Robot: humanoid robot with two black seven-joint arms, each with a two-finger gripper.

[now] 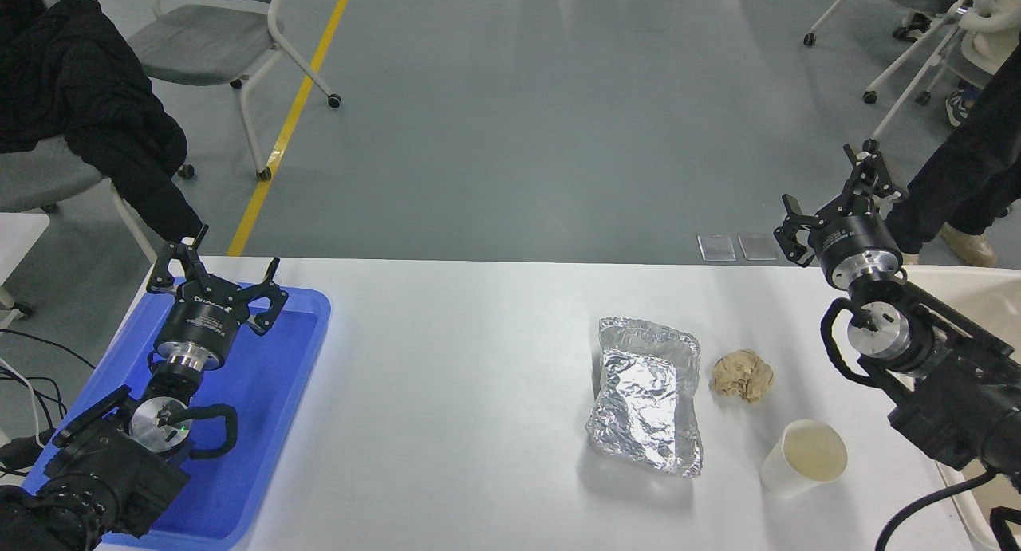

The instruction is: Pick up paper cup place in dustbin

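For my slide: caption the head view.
Right tool open, away from upright paper cup; left tool parked.

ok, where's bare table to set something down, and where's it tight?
Biggest free patch: the white table between the blue tray and the foil tray. The far strip behind the foil is bare too. Crowded at right: foil tray, paper ball and paper cup cluster close together, with the right pincer and dustbin beyond.

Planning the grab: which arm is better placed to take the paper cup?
The right. Its pincer is open on the same side as the paper cup and the dustbin. The left pincer sits parked over the blue tray, far across the table.
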